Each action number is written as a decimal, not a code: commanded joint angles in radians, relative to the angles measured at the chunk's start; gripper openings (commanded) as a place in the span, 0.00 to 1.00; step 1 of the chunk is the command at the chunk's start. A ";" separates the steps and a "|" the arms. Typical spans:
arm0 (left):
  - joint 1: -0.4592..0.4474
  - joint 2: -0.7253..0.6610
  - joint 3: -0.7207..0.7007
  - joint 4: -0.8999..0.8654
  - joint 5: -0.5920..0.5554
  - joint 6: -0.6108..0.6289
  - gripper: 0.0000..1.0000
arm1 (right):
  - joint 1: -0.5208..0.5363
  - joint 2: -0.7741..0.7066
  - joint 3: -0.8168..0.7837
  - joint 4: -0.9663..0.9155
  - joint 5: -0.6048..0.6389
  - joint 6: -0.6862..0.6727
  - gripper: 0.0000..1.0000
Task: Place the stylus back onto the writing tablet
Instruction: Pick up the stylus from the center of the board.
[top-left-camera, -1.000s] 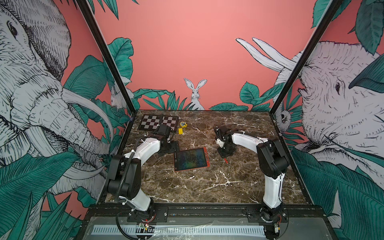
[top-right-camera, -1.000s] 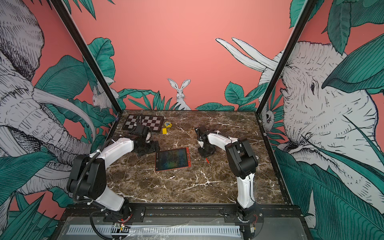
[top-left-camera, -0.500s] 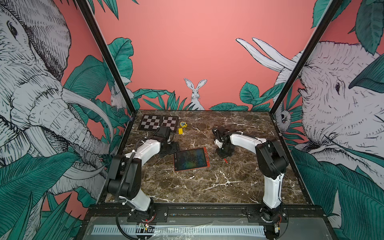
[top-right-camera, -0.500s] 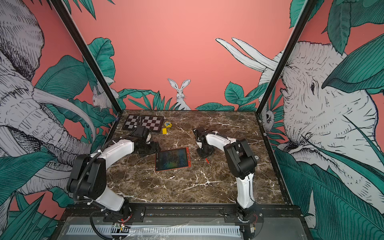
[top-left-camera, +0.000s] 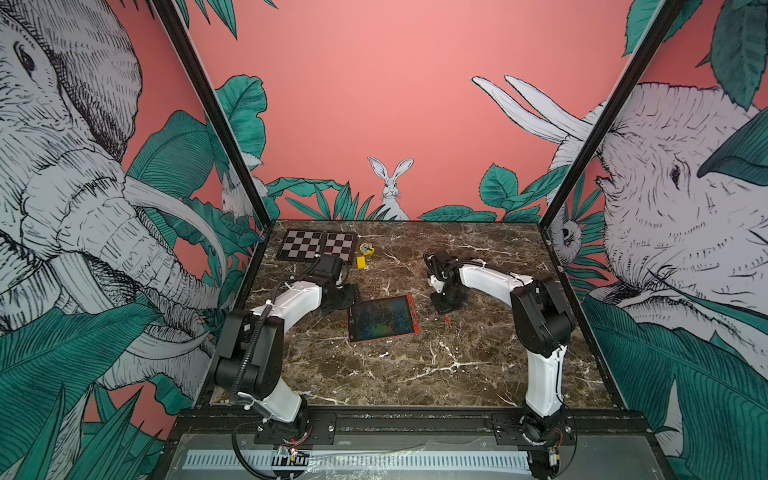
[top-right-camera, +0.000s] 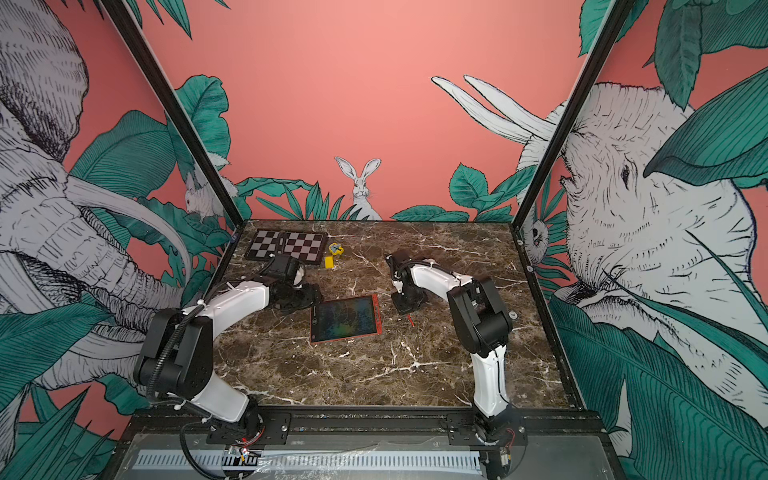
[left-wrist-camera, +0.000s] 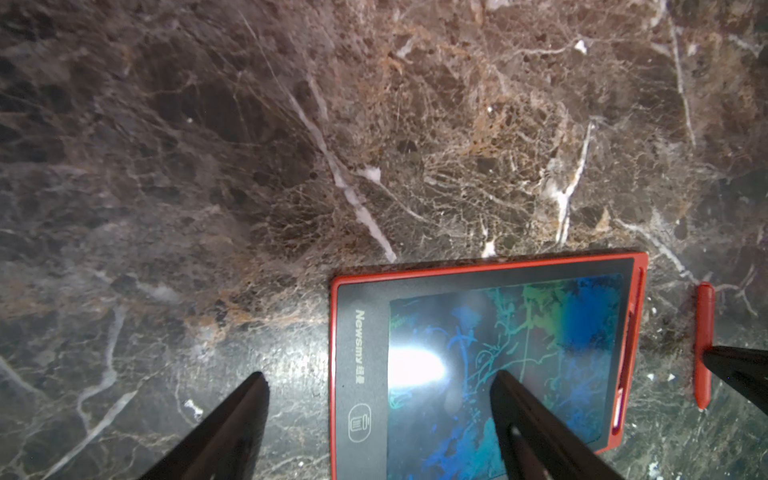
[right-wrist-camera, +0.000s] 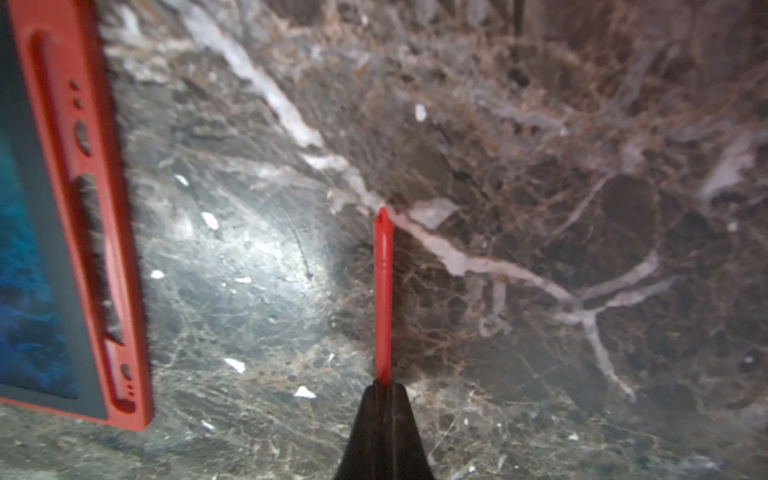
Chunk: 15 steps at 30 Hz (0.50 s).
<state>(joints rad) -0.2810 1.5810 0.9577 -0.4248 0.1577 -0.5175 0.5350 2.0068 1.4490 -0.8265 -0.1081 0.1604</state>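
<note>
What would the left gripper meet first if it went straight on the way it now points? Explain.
Most likely the writing tablet: the left gripper straddles its edge, one finger over the screen, the other over bare tabletop. Depth is unclear.

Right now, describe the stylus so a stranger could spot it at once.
On the marble table, find the orange-framed writing tablet near its middle. Just off its slotted edge, the right gripper pinches the stylus: the only thin red stick.
</note>
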 joint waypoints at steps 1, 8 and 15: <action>-0.006 -0.025 -0.022 0.016 -0.004 -0.019 0.86 | 0.005 -0.059 0.013 0.002 -0.083 0.052 0.00; -0.005 -0.032 -0.034 0.027 -0.003 -0.013 0.86 | 0.005 -0.055 0.005 0.039 -0.124 0.087 0.00; -0.005 -0.041 -0.048 0.029 -0.009 -0.004 0.86 | 0.005 -0.035 0.010 0.082 -0.207 0.114 0.00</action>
<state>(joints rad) -0.2810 1.5799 0.9268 -0.3958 0.1574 -0.5182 0.5354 1.9675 1.4490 -0.7639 -0.2600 0.2474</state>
